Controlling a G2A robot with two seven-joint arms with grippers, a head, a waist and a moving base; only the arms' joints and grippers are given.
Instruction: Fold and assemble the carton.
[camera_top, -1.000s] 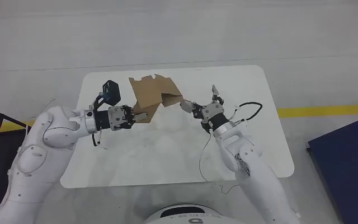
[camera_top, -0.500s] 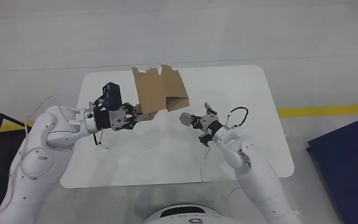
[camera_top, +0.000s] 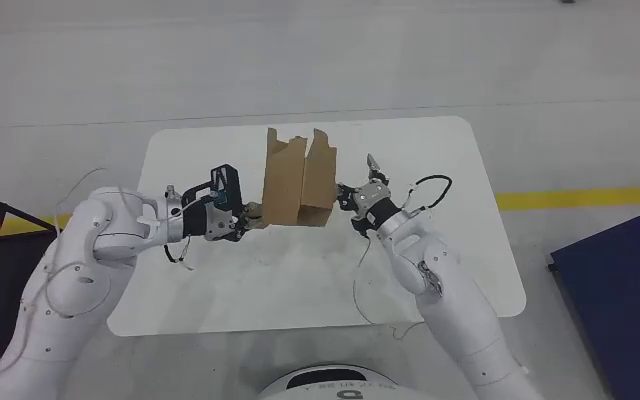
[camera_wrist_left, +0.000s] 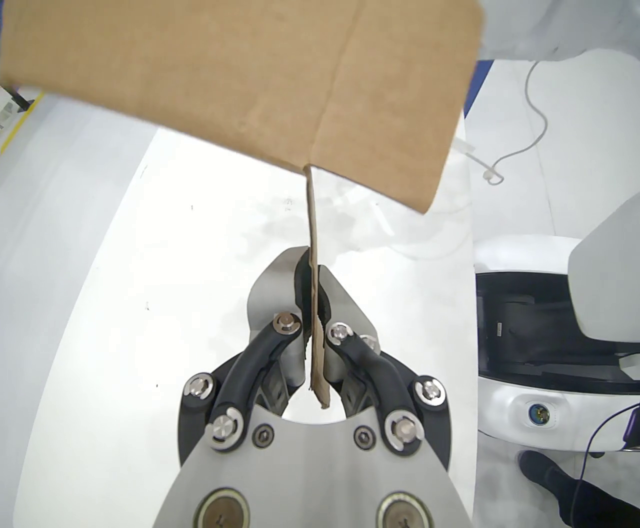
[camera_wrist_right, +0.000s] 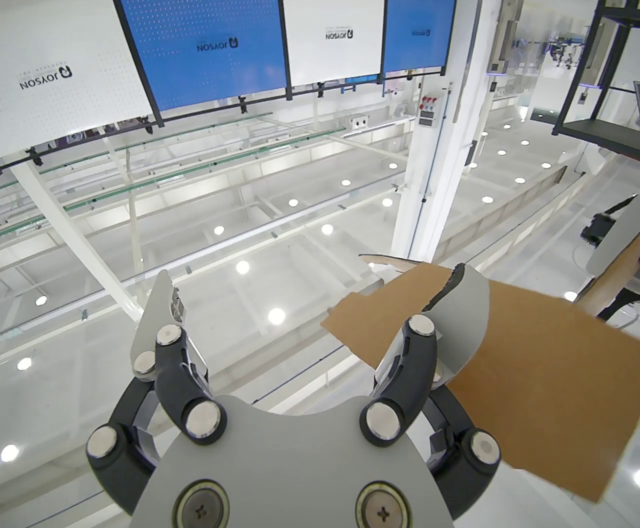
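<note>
The carton (camera_top: 298, 180) hangs above the table (camera_top: 450, 150), over its far middle part. It is half opened and roughly upright between the two grippers. It reads as a folded brown sleeve with a notch in its far edge.

The left gripper (camera_top: 245, 213) sits at the carton's near left corner. In the left wrist view its fingers (camera_wrist_left: 300, 280) are closed on a thin flap (camera_wrist_left: 313, 240) seen edge-on. The flap runs from between the pads to the crease of a wide panel of the carton (camera_wrist_left: 250, 75). The white table (camera_wrist_left: 125, 250) lies beneath.

The right gripper (camera_top: 350, 195) is at the carton's right side, near its lower corner. In the right wrist view this gripper (camera_wrist_right: 315, 305) has its fingers spread wide and clasps nothing. One finger (camera_wrist_right: 467, 320) lies over the flat face of the carton (camera_wrist_right: 540, 390). It seems to press on the cardboard, though actual contact cannot be made out. The other finger (camera_wrist_right: 159, 310) stands free in the air, well apart from the cardboard.

A thin white cable (camera_top: 365, 270) trails across the table beside the right arm.
</note>
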